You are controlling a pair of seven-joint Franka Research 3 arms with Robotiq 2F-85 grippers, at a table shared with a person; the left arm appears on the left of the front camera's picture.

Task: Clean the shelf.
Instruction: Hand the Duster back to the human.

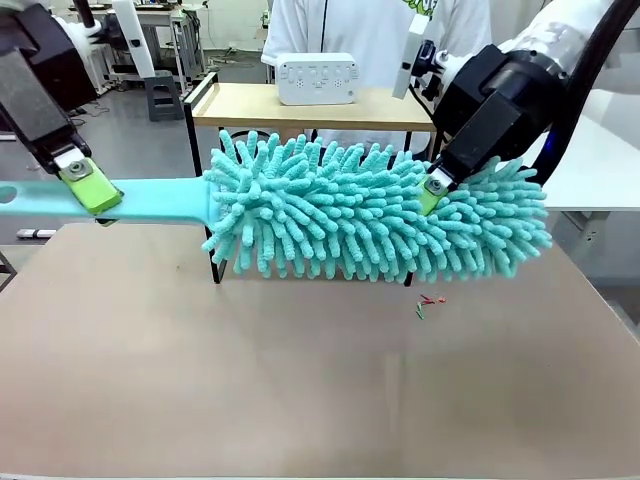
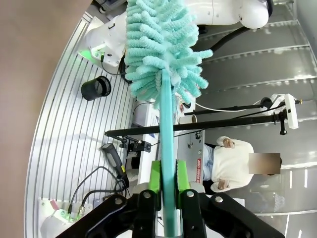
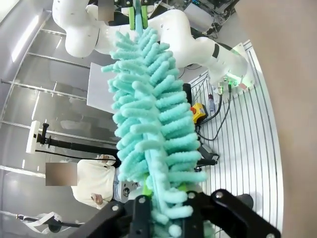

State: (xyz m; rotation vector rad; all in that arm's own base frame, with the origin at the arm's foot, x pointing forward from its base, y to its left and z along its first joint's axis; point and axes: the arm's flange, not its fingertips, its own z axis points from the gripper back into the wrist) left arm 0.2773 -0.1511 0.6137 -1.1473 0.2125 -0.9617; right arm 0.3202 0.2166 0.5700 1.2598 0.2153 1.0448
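Observation:
A teal microfibre duster [image 1: 350,215] hangs level above the table, in front of the shelf [image 1: 250,105]. The shelf's top wooden board and black frame show behind it, and the fluffy head hides the lower tier. My left gripper [image 1: 90,185] is opening around the duster's flat handle [image 1: 160,198] at the left. My right gripper [image 1: 433,190] is shut on the fluffy head near its right end. In the left wrist view my gripper's green pads are parting on either side of the handle, and the duster [image 2: 158,44] runs away from them. In the right wrist view my gripper [image 3: 161,198] pinches the duster [image 3: 148,114].
A white box with buttons [image 1: 316,78] stands on the shelf's top board. A person in a white shirt [image 1: 370,30] stands behind the shelf. Small red and green scraps [image 1: 428,303] lie on the brown table [image 1: 300,390] under the duster's right end.

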